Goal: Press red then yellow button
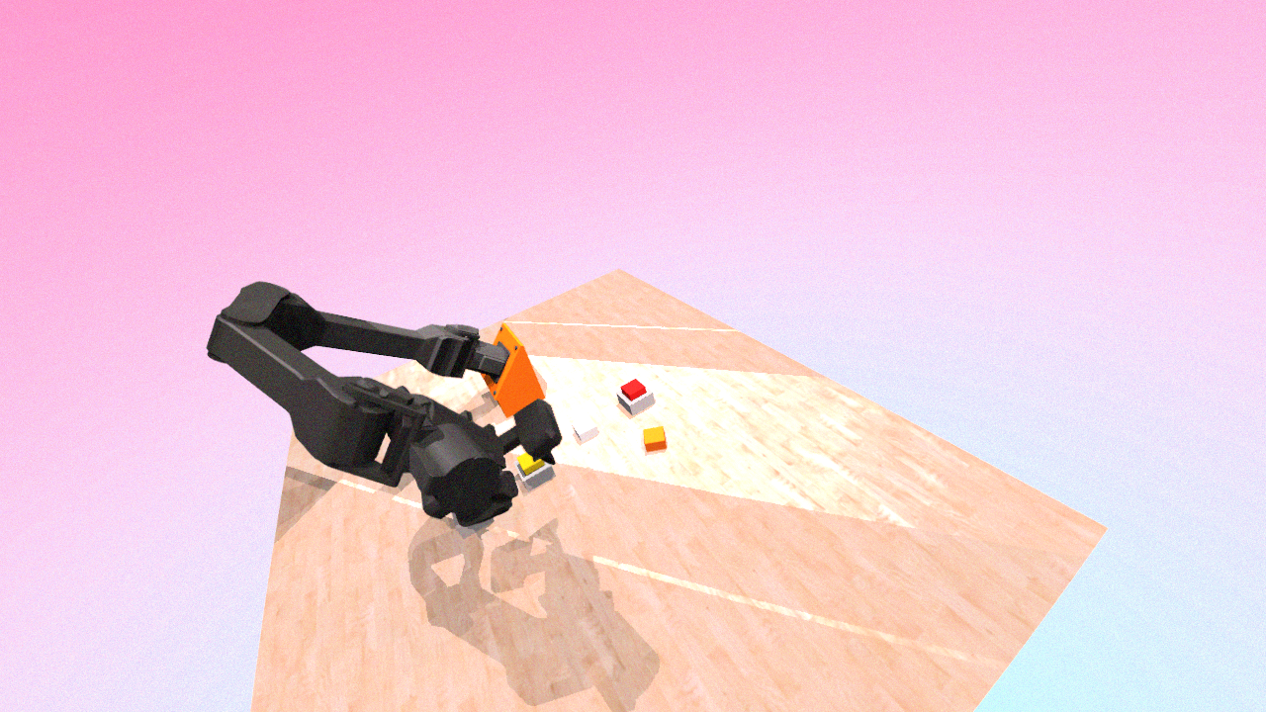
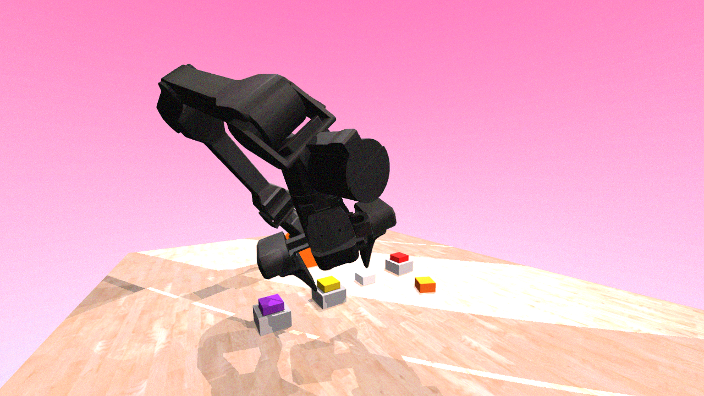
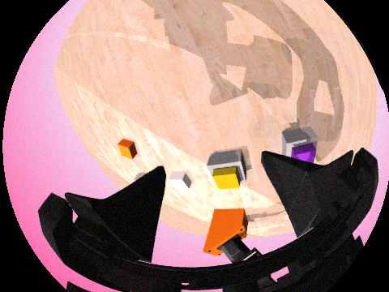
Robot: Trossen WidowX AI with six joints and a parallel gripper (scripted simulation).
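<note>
Purple square button [image 2: 271, 304] untouched at left. Black gripper [image 2: 339, 273], fingers apart and empty, hangs over the yellow square button [image 2: 328, 283]; the red square button [image 2: 399, 257] sits farther right. Risk: descending here presses yellow first, breaking the order.

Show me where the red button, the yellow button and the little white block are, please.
red button [image 2: 399, 257], exterior view, on its red cap.
yellow button [image 2: 328, 283], exterior view, on the yellow cap's top face.
white block [image 2: 365, 278], exterior view, on its front face.
</note>
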